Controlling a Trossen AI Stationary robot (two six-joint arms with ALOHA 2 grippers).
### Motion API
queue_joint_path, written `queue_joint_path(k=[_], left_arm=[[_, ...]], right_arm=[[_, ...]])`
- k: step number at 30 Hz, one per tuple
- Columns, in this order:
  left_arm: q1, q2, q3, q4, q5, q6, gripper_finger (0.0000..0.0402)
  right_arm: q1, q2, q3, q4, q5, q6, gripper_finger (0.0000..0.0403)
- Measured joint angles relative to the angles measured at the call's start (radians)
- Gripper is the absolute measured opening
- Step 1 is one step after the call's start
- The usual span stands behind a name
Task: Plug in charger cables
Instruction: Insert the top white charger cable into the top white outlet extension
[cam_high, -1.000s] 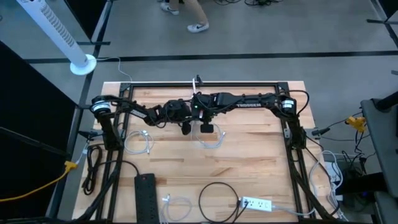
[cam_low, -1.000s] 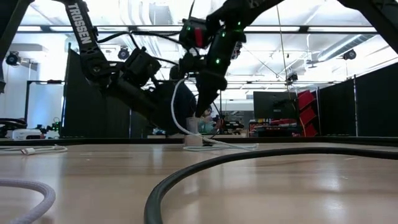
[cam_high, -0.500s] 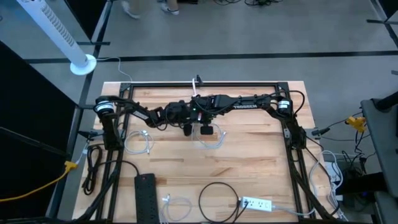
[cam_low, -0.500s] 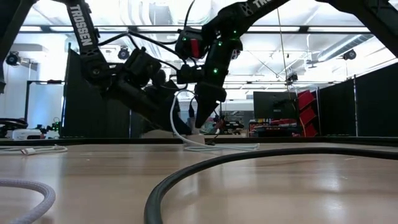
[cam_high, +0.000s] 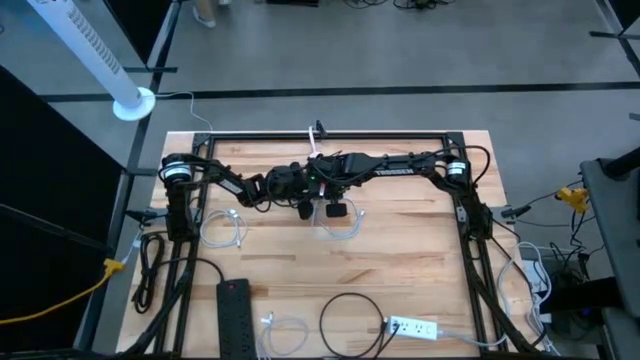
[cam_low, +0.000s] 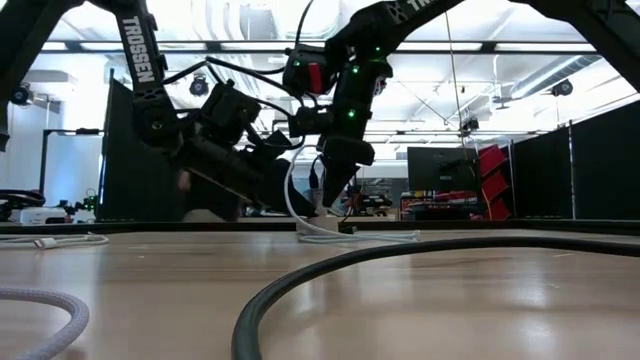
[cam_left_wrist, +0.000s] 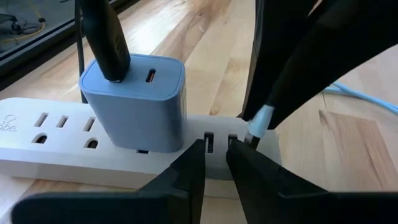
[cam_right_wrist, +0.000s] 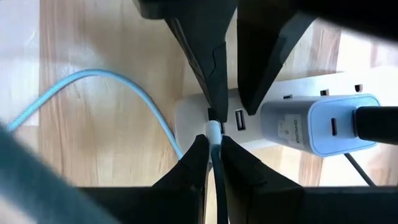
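A white power strip (cam_left_wrist: 50, 130) lies at the table's far middle, with a blue-grey charger block (cam_left_wrist: 137, 99) plugged into it and a black cable in the block. My right gripper (cam_right_wrist: 213, 140) is shut on the white plug (cam_left_wrist: 261, 118) of a pale charger cable (cam_right_wrist: 112, 93), right at the small ports on the strip's end. My left gripper (cam_left_wrist: 216, 152) comes in from the left. Its fingers stand a narrow gap apart over those same ports. The cable's loop (cam_high: 338, 225) lies on the wood just near of the arms. My left gripper's fingertips (cam_right_wrist: 214, 102) rest on the strip's top face (cam_left_wrist: 186, 134) beside the small ports, slanting down from the table's left; the strip lies flat on the table. My right gripper pinches the cable's plug (cam_right_wrist: 213, 129) between its two fingers from above. The plug points down at the strip's end port (cam_left_wrist: 239, 134), and the cable trails off slack onto the table.
Along the near edge lie a black power strip (cam_high: 235, 310), a black cable loop (cam_high: 350, 318) and a second white strip (cam_high: 412, 327). Small white coils (cam_high: 222, 230) (cam_high: 285, 335) lie at the left and near side. A black frame rail (cam_high: 380, 135) runs along the far edge.
My left gripper has moved toward the table's right and come down onto the strip's end. My right gripper, still shut on the plug, has shifted a little over the strip's end and stays low at the ports.
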Motion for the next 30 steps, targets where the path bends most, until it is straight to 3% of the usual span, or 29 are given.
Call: queue_joint_path(k=[9, 30], left_arm=[[-0.011, 0.000, 0.000, 0.002, 0.040, -0.001, 0.0071], [-0.035, 0.001, -0.003, 0.003, 0.041, 0.002, 0.0071]], right_arm=[[-0.006, 0.000, 0.057, -0.042, 0.062, -0.029, 0.0012], [0.023, 0.029, 0.057, -0.107, -0.015, -0.067, 0.0012]])
